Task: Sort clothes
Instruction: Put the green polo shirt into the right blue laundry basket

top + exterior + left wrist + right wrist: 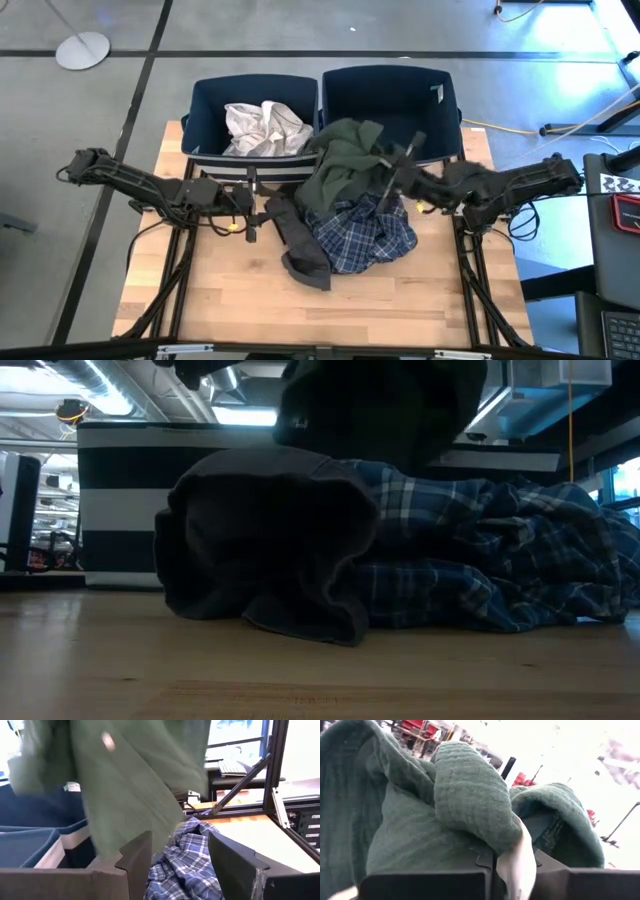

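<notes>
My right gripper is shut on the dark green garment, held up above the pile in front of the right navy bin. It also shows in the low view with its white label. The blue-white plaid shirt lies bunched on the table below it. The dark grey garment lies against the shirt's left side. The white garment lies in the left navy bin. My left gripper is open and empty beside the dark grey garment; it also shows in the left wrist view. My right gripper pinches a bunched fold of the dark green garment between its two fingers, several layers thick, with a white strip of cloth in the pinch. The garment hangs slack below and around the fingers, its lower part over the plaid shirt.
The two navy bins with white stripes stand side by side at the table's far edge. Bare wooden table lies toward the near edge and the left. A black frame and desks stand beyond the table's right side.
</notes>
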Motion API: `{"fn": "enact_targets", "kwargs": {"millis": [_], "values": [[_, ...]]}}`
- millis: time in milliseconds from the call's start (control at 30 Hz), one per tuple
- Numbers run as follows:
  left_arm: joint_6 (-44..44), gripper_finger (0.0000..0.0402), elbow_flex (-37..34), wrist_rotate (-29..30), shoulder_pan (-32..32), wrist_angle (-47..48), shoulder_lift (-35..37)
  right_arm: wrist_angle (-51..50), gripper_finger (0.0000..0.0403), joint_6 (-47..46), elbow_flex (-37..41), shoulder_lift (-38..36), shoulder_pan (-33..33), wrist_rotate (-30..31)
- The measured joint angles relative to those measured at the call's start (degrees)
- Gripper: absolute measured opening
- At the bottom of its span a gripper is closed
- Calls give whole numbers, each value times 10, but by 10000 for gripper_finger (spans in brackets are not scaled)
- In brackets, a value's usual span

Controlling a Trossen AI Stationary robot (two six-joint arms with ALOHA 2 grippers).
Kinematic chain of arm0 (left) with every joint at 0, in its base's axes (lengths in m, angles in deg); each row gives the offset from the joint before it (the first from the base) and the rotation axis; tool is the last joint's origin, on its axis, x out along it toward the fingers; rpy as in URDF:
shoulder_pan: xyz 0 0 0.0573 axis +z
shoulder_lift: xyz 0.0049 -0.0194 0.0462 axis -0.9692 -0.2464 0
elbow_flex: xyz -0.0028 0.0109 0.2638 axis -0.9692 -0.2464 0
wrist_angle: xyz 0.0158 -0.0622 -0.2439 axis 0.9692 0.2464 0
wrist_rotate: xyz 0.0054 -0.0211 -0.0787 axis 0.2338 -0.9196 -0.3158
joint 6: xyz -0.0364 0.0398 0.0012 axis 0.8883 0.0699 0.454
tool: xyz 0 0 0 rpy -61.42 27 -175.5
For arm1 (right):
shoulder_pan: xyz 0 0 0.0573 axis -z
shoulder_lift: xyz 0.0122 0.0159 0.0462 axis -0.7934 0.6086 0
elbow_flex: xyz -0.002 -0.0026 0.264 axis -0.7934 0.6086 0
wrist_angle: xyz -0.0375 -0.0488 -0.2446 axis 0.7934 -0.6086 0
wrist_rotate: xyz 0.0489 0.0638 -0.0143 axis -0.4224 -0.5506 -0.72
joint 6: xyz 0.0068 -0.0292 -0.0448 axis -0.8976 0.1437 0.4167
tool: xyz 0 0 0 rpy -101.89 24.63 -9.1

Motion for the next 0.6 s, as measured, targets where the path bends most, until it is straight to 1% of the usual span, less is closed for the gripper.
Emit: {"fn": "enact_targets", "kwargs": {"millis": [200, 300, 467, 600], "values": [[0, 184, 0, 1, 0, 0, 0, 3, 28, 114, -77, -4, 1, 35], [0, 184, 0, 1, 0, 0, 0, 3, 28, 158, -113, -4, 19, 43], [-2, 184, 0, 1, 0, 0, 0, 3, 28, 183, -159, -6, 72, 48], [-3, 184, 0, 1, 0, 1, 0, 2, 29, 188, -169, -6, 125, 41]]}}
